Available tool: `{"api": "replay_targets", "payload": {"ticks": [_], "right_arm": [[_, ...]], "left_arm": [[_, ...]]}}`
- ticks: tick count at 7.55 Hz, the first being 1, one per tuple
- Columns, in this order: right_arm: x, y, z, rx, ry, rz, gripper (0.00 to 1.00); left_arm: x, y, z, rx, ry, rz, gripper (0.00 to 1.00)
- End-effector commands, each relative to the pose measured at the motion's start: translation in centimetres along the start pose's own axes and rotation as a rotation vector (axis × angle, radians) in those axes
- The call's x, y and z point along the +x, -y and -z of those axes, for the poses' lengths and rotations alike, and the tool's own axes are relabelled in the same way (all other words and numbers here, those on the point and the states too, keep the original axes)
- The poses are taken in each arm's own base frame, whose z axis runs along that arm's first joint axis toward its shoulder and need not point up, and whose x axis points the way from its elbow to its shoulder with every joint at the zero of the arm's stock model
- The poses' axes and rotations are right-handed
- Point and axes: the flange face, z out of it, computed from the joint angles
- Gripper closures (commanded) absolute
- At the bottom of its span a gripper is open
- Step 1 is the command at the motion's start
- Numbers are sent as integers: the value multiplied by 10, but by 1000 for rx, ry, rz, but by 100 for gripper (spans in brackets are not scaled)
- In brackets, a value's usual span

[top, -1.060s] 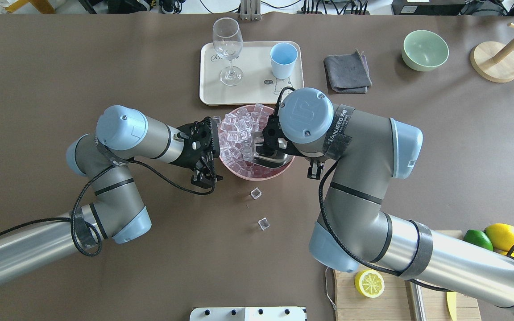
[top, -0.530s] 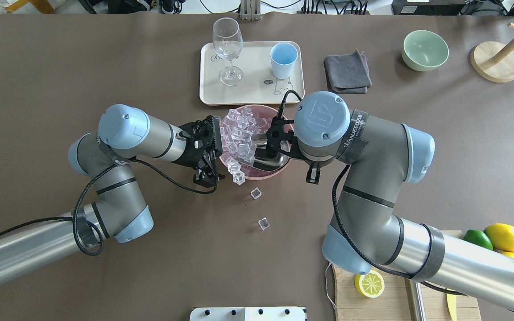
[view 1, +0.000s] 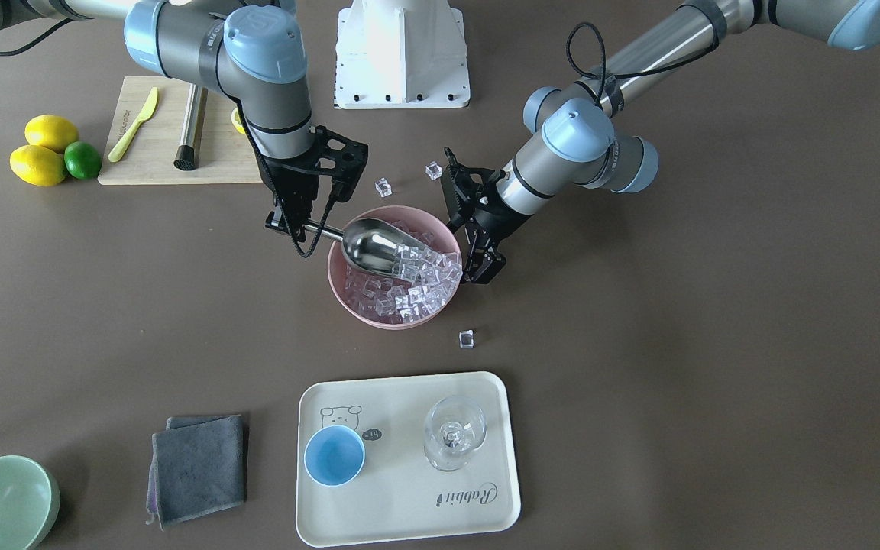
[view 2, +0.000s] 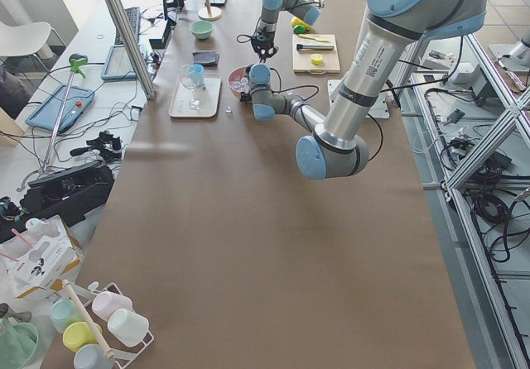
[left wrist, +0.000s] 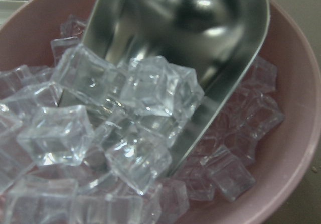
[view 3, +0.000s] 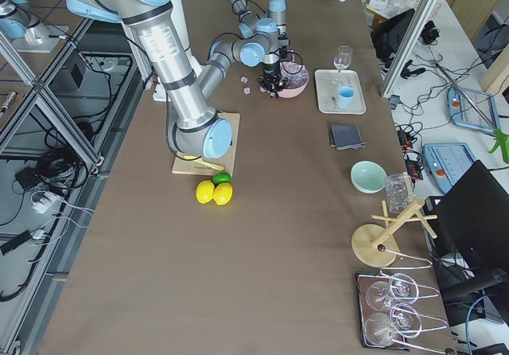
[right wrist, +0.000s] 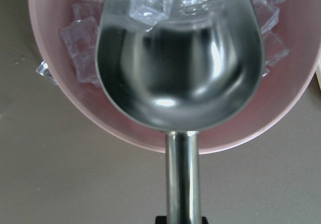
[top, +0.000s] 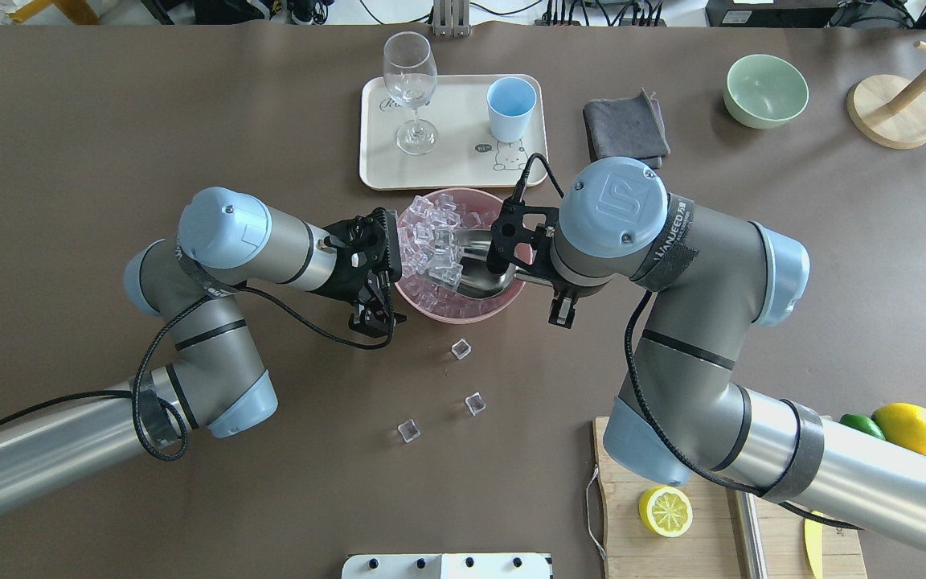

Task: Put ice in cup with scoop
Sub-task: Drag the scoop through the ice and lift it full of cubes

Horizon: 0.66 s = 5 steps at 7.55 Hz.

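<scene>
The silver scoop (view 1: 370, 244) lies tilted in the pink bowl (view 1: 348, 302), its mouth pushed into the ice (view 1: 417, 286). My right gripper (view 1: 291, 224) is shut on the scoop's thin handle at the bowl's right rim. In the right wrist view the scoop's trough (right wrist: 180, 63) is mostly bare, with a few cubes (right wrist: 150, 3) at its mouth. My left gripper (view 1: 486, 267) is open beside the bowl's left rim; its wrist view shows ice (left wrist: 150, 88) piled against the scoop (left wrist: 190, 28). The light-blue cup (view 1: 334, 455) stands upright on the cream tray (view 1: 409, 504), beyond the bowl.
Loose cubes lie on the table on the robot's side (top: 460, 348) (top: 407, 431) and one near the tray (view 1: 467, 338). A wine glass (view 1: 453, 431) shares the tray. A grey cloth (view 1: 199, 466), a green bowl (view 1: 1, 500) and a cutting board (view 1: 180, 164) are further off.
My right gripper has turned a little, holding the scoop in the ice. Cubes spilled over the bowl's near rim, and one more now lies on the table.
</scene>
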Motion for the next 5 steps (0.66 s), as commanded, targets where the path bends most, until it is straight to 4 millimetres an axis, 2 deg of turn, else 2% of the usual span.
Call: {"api": "replay_targets", "payload": {"ticks": [1, 3, 5], "right_arm": [[1, -10, 5, 71, 28, -65, 100], [11, -15, 10, 90, 46, -88, 100], [23, -32, 17, 142, 105, -136, 100]], "left_arm": [[0, 4, 1, 4, 0, -5, 2], [0, 4, 1, 4, 0, -6, 2], [0, 3, 1, 4, 0, -8, 2]]}}
